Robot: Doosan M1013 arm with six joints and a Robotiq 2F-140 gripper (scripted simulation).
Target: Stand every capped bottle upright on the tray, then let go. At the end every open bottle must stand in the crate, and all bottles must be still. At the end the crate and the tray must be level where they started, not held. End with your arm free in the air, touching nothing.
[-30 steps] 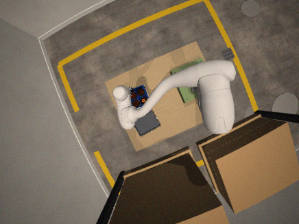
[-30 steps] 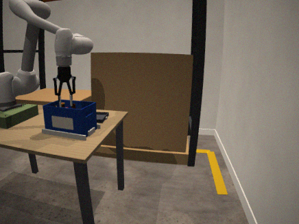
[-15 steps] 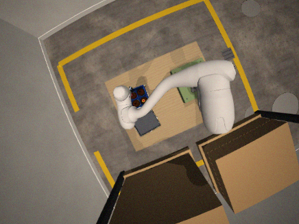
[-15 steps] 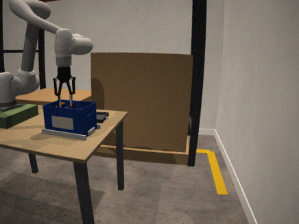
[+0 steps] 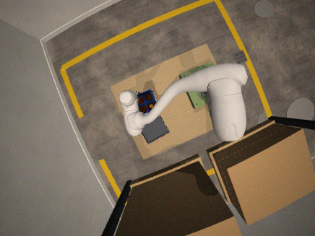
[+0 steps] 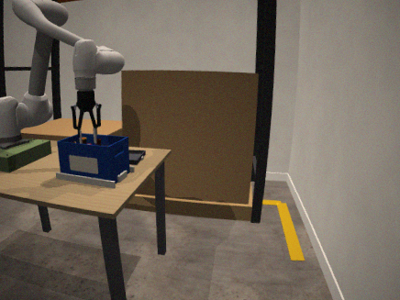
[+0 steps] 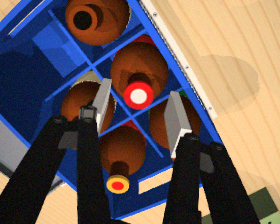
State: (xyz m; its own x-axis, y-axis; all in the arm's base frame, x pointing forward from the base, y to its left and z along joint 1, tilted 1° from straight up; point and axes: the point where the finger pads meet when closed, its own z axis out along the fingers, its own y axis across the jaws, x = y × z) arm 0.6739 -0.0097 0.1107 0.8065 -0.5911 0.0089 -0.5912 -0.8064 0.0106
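Showed smooth blue plastic on the crate (image 5: 151,92) (image 6: 105,164) (image 7: 55,55) near the table's (image 5: 173,117) (image 6: 32,181) (image 7: 230,30) short edge — glassy brown on the bottles (image 5: 148,96) (image 7: 137,65), matt dark grey on the tray (image 5: 156,129) (image 6: 137,156) — and smooth, grained wood beneath.

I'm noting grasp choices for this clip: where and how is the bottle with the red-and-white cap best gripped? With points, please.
Probably by the neck, just under the cap of the red-and-white capped bottle (image 7: 138,96), from straight above with the gripper (image 7: 138,97) (image 6: 87,140) pointing down. It stands upright in a cell of the blue crate (image 7: 214,131) (image 6: 94,155), whose dividers crowd its wide body; the neck is narrower.
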